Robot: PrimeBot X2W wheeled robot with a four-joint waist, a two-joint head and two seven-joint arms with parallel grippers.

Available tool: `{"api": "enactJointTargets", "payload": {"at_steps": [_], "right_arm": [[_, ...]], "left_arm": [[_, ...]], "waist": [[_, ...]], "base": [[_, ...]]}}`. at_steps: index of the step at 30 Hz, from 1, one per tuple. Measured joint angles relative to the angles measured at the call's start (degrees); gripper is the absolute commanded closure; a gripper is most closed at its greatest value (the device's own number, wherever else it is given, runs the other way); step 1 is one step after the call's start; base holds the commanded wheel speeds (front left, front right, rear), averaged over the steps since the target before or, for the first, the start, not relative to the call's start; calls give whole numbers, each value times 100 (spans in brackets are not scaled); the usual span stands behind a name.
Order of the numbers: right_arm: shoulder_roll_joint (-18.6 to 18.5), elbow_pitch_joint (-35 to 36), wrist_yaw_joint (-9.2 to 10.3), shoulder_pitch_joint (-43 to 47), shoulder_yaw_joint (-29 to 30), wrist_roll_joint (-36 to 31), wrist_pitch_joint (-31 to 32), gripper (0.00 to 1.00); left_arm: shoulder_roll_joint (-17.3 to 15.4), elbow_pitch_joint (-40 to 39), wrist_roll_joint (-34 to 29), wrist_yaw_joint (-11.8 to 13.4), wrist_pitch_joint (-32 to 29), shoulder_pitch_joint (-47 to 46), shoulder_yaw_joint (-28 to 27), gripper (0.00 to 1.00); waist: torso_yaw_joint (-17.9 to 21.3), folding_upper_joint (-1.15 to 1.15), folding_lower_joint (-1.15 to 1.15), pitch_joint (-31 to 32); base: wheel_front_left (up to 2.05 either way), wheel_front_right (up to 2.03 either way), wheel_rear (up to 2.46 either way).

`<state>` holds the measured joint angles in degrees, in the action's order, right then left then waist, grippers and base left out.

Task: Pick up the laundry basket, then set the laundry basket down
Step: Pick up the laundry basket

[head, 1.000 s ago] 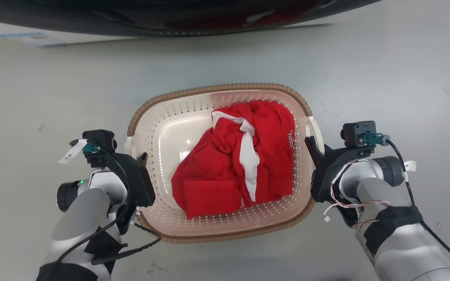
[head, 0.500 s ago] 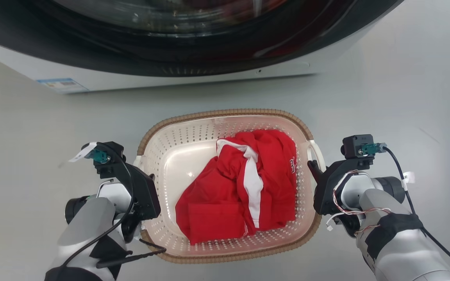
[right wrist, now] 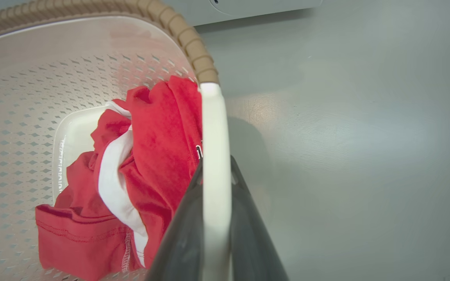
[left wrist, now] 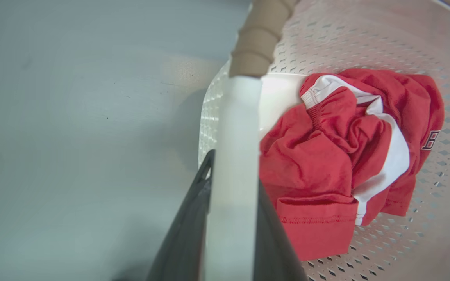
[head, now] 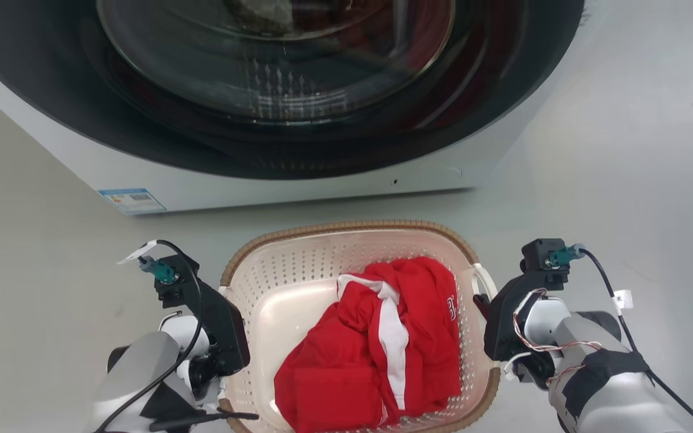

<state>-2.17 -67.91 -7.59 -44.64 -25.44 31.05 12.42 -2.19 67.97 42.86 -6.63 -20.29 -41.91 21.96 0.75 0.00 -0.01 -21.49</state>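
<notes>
The laundry basket [head: 346, 227], cream perforated plastic with a brown woven rim, hangs between my two arms in front of the washer. A red garment with a white stripe [head: 376, 355] lies crumpled inside it. My left gripper [head: 224, 296] is shut on the basket's left white handle [left wrist: 236, 128], one dark finger on each side of it. On the other side my right gripper [head: 481, 302] is shut on the right white handle [right wrist: 214, 128]. In both wrist views the basket casts a shadow on the grey floor beside the handle.
A front-loading washer [head: 298, 180] with a dark round glass door [head: 274, 54] stands just beyond the basket's far rim. Grey floor [head: 623, 150] stretches to the right of the washer and on both sides of the arms.
The head camera has tilted up: the washer door has come into view and the basket and arms sit lower in the picture. Both grippers keep their hold on the handles.
</notes>
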Motion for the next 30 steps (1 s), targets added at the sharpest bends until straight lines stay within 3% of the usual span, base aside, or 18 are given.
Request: {"api": "enactJointTargets", "payload": {"at_steps": [18,30], "right_arm": [[25,-244,0,244,-122,532,913,100],[33,-300,0,313,-172,705,1239,100]], "left_arm": [[-2,216,408,1,-886,283,33,100],[-27,255,606,2,-1168,481,80,100]], "waist": [[-10,0,0,1311],[-28,0,0,1891]], "base": [[0,0,0],[0,0,0]]}}
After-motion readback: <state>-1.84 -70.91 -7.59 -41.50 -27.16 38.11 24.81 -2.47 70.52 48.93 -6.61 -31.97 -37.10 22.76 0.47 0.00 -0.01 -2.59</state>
